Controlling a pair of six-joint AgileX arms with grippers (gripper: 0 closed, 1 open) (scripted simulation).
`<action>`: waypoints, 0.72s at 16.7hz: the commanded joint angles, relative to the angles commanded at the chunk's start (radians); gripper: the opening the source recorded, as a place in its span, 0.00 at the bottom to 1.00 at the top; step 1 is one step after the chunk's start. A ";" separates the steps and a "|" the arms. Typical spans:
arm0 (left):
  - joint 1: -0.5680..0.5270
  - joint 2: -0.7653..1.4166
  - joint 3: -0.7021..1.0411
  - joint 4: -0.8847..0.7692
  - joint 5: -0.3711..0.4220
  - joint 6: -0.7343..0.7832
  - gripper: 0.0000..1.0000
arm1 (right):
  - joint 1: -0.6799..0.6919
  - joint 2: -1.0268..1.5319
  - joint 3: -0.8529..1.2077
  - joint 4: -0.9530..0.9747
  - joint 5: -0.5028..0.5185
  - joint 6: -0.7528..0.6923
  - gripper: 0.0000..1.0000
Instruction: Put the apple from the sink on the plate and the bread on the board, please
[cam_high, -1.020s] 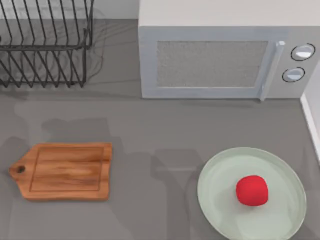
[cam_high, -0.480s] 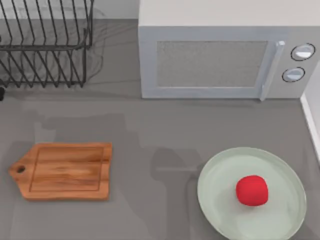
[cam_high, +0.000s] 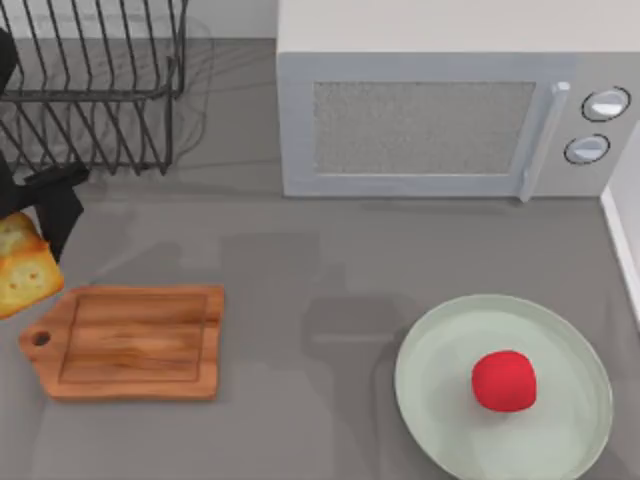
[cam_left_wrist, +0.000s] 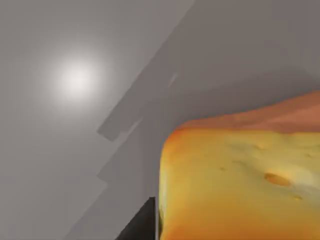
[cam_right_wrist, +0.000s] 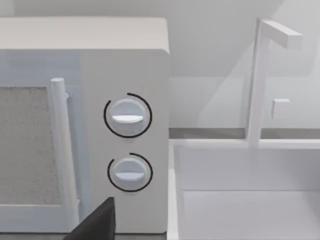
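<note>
And here we come in at the worktop's left edge: our left gripper (cam_high: 30, 235) has just swung into the top view, clamped on the bread (cam_high: 24, 268), where half a second ago that edge was bare. From the left wrist view the bread (cam_left_wrist: 240, 182) sits right up against the camera, golden top and darker spots plain, one dark finger (cam_left_wrist: 140, 225) beside its pale flank, so the hold looks firm. It hangs just off the handle end of the board (cam_high: 135, 342), which lies by the worktop's left edge and has not shifted. That means, as we read it, half the job is settled and the second half is close: the apple (cam_high: 504, 380) sits on the plate (cam_high: 430, 400) near the front right corner, exactly as it did a second ago. Our right arm is parked over by the sink (cam_right_wrist: 240, 200), its wrist view looking at the microwave (cam_right_wrist: 125, 130) dials and the tap (cam_right_wrist: 260, 80). Room to move? Plenty, we'd say: a short carry rightward over the board, nothing standing on it. The dish rack (cam_high: 90, 90) at the back left corner is close behind the gripper, so we'd keep the arm forward of those wires; the microwave (cam_high: 440, 110) and plate are well apart from the path.
</note>
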 joint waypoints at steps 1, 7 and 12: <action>-0.025 -0.005 -0.017 0.005 0.001 -0.130 0.00 | 0.000 0.000 0.000 0.000 0.000 0.000 1.00; -0.161 -0.063 -0.114 0.056 0.006 -0.803 0.00 | 0.000 0.000 0.000 0.000 0.000 0.000 1.00; -0.233 -0.130 -0.168 0.111 0.002 -1.102 0.00 | 0.000 0.000 0.000 0.000 0.000 0.000 1.00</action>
